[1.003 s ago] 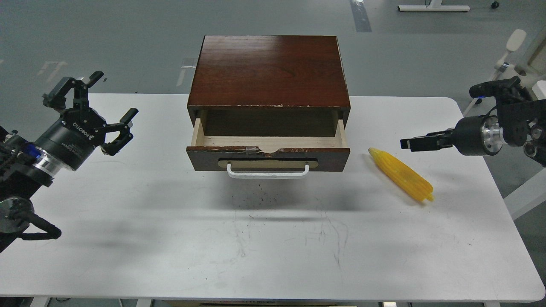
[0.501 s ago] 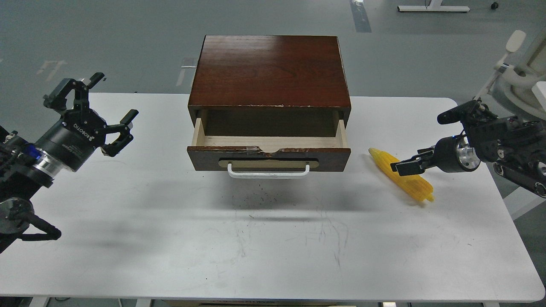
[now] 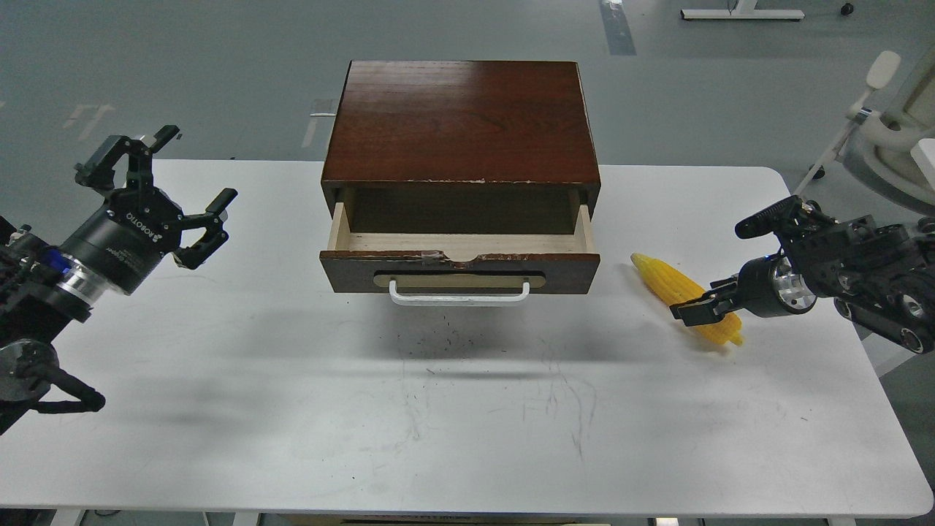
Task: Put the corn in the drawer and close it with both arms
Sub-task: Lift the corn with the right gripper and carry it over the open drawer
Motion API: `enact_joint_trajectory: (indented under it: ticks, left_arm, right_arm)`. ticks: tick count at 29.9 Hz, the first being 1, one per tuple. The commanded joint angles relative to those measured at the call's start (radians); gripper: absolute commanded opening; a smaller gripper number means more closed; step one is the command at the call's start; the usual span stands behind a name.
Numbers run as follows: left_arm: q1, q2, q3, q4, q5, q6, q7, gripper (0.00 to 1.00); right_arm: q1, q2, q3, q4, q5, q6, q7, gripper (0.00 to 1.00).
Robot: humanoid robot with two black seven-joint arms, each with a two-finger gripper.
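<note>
The corn (image 3: 663,277) lies on the white table (image 3: 467,409) to the right of the drawer, tapered end pointing toward the cabinet. The drawer (image 3: 350,272) is pulled open and its pale wood inside shows nothing in it; the white handle (image 3: 459,295) faces me. My right gripper (image 3: 692,310) is low over the thicker half of the corn and overlaps it; its dark fingers are seen side-on, so I cannot tell how they stand or whether they touch it. My left gripper (image 3: 196,164) is open and empty, raised above the table's left side.
The dark brown cabinet (image 3: 460,117) stands at the table's back middle. Beyond the table's right edge are a white chair and frame (image 3: 887,109). Scuff marks (image 3: 497,387) cover the table's front middle.
My right arm has come down and toward me, from above and right of the corn to over its thicker half. The left arm, the drawer and the corn have not moved.
</note>
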Motion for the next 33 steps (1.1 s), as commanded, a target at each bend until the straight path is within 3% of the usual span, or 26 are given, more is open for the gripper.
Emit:
enact_joint_trajectory:
  ticks: [1,2,4,7,20,33]
  left_arm:
    - [0.000,0.000,0.000,0.000,0.000,0.000,0.000,1.00]
    - [0.000,0.000,0.000,0.000,0.000,0.000,0.000,1.00]
    - [0.000,0.000,0.000,0.000,0.000,0.000,0.000,1.00]
    - [0.000,0.000,0.000,0.000,0.000,0.000,0.000,1.00]
    - [-0.002,0.001,0.000,0.000,0.000,0.000,0.000,1.00]
    - [-0.005,0.020,-0.003,0.000,0.000,0.000,0.000,1.00]
  right_arm:
    - [-0.002,0.000,-0.004,0.000,0.000,0.000,0.000,0.46]
    - [-0.005,0.000,-0.004,0.000,0.000,0.000,0.000,0.43]
    - [-0.008,0.000,-0.004,0.000,0.003,-0.001,0.000,0.20]
    - [0.002,-0.004,-0.001,0.005,0.008,-0.005,0.000,0.11]
    - [0.249,-0.078,0.142,0.035,0.035,-0.060,0.000,0.11]
    - [0.571,0.046,0.122,0.248,0.084,-0.054,0.000,0.12]
